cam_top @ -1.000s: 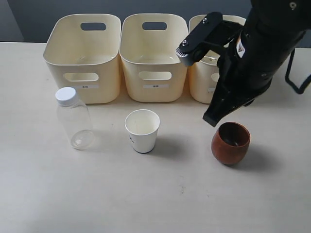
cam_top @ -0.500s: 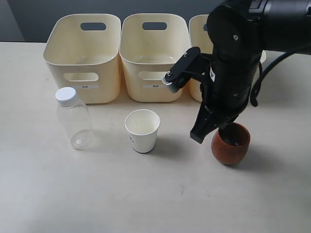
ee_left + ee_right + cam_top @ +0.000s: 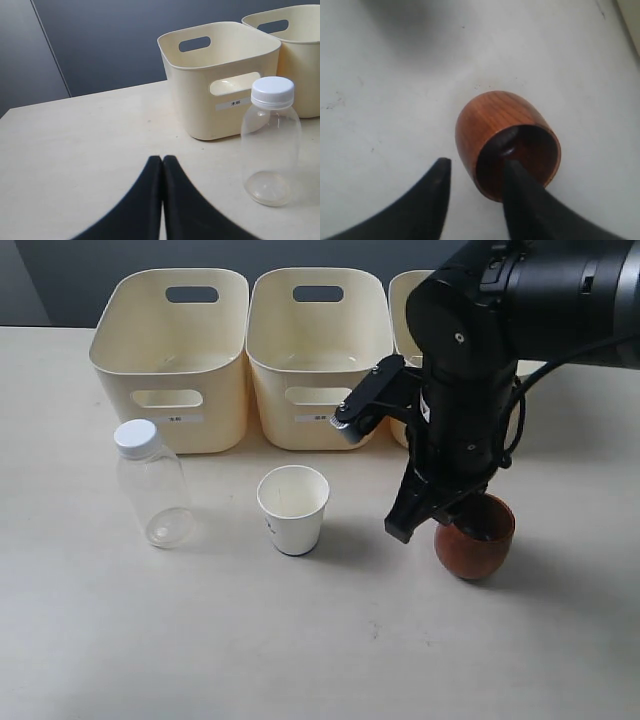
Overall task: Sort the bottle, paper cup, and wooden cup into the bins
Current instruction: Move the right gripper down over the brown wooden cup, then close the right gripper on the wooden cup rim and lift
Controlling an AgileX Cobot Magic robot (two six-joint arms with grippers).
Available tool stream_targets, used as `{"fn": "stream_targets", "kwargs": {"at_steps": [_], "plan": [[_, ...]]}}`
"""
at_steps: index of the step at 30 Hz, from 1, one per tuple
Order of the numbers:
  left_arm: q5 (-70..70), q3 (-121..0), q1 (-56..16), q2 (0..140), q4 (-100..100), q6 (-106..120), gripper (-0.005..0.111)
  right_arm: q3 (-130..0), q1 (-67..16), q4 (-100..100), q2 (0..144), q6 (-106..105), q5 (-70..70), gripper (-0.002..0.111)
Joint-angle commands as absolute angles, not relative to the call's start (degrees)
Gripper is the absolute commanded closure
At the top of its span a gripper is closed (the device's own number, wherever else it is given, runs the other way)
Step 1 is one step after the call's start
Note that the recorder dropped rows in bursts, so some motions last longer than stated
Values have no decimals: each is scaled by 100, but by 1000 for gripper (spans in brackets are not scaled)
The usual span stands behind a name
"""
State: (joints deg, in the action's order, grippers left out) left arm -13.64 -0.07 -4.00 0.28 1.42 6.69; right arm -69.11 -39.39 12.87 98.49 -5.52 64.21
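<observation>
The wooden cup (image 3: 478, 547) stands upright at the right of the table. My right gripper (image 3: 476, 164) is partly open and still above the wooden cup (image 3: 490, 120). The paper cup (image 3: 292, 508) stands in the middle, and the bottle (image 3: 152, 485) with its white cap stands at the left. My left gripper (image 3: 163, 159) is shut on nothing, well above the table and a short way from the bottle (image 3: 270, 145). Three bins stand along the back: left (image 3: 112, 362), middle (image 3: 268, 365) and right (image 3: 400, 405).
The right arm (image 3: 470, 390) hides most of the right bin. In the left wrist view the left bin (image 3: 220, 107) bears a small label, with the neighbouring bin (image 3: 300, 55) beside it. Bare table lies in front of the cups.
The right arm came down and leftward toward the wooden cup, and its jaws went from shut to partly open above the cup. Bottle and both cups have not moved.
</observation>
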Motion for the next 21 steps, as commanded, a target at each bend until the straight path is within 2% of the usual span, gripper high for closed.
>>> {"fn": "stream_targets", "kwargs": {"at_steps": [1,21], "plan": [[-1373,0,-420,0,123,658,107,-6934,-3935,1365,9853,-322,6436,53],[-1373,0,-420,0,123,658,107,-6195,-3935,1682,9853,-245,5462,54]]}}
